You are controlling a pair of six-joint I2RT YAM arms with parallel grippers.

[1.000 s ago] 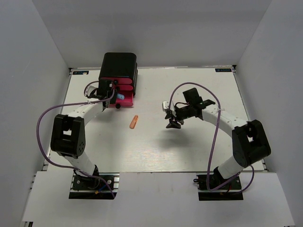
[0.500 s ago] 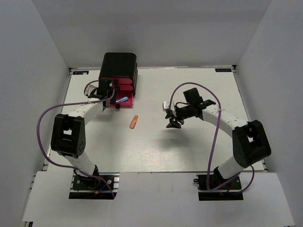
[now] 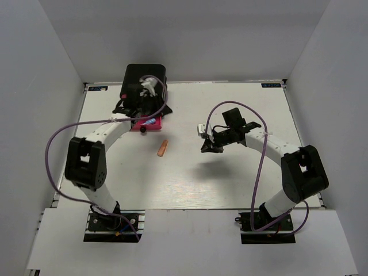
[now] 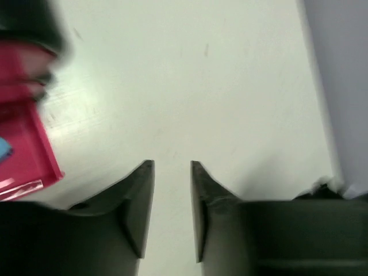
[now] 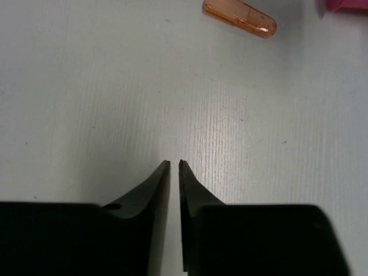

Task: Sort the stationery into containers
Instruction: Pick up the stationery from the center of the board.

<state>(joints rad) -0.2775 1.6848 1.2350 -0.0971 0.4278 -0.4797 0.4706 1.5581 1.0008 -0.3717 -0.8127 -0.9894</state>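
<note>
The black cabinet (image 3: 145, 76) stands at the back left with its lowest pink drawer (image 3: 147, 125) pulled out. A light blue piece (image 3: 151, 122) lies in that drawer. The drawer (image 4: 26, 144) and the blue piece (image 4: 3, 149) also show at the left edge of the left wrist view. My left gripper (image 3: 150, 102) (image 4: 172, 165) is open and empty, raised over the cabinet front. An orange piece (image 3: 163, 148) (image 5: 240, 17) lies on the table between the arms. My right gripper (image 3: 208, 147) (image 5: 174, 163) is shut and empty, right of the orange piece and above the table.
A small white object (image 3: 200, 127) sits beside the right arm's wrist. Grey walls enclose the white table (image 3: 241, 172) on three sides. A pink corner of the drawer (image 5: 348, 4) shows at the top right of the right wrist view.
My left arm has swung up and to the right. My right gripper has closed. The orange piece has not moved.
</note>
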